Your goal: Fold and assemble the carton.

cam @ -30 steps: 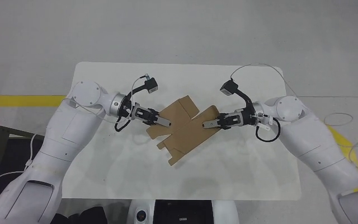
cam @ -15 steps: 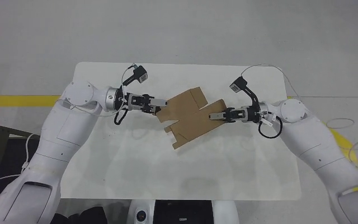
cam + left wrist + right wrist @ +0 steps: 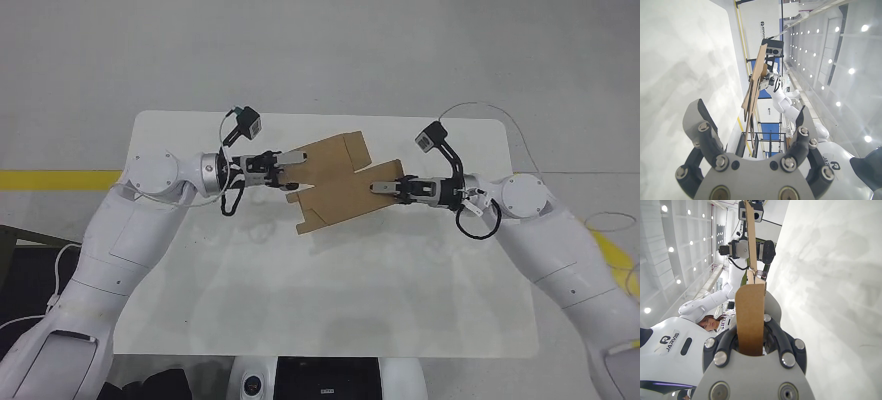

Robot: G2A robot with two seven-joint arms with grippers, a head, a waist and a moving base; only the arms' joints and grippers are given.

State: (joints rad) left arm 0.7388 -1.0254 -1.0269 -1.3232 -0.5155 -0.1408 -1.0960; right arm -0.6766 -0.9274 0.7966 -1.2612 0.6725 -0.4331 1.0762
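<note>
A flat brown carton (image 3: 335,183) hangs tilted above the white table (image 3: 200,300), its creased flaps unfolded. My right gripper (image 3: 378,187) is shut on the carton's right flap (image 3: 750,313), which runs between its fingers. My left gripper (image 3: 290,167) sits at the carton's left edge and is open. In the left wrist view the carton (image 3: 753,85) appears edge-on, and its near edge reaches in between the spread fingers (image 3: 700,113) without being clamped. The right gripper (image 3: 765,79) holds the far end there.
The table's far edge (image 3: 320,115) lies just behind the carton, with grey floor beyond. Bare tabletop (image 3: 330,290) spreads in front of both arms. A thin cable (image 3: 500,135) loops off the right arm.
Both arms moved toward the table's far side and the carton rose a little and turned. The left gripper shifted from the carton's upper left part to its upper left edge.
</note>
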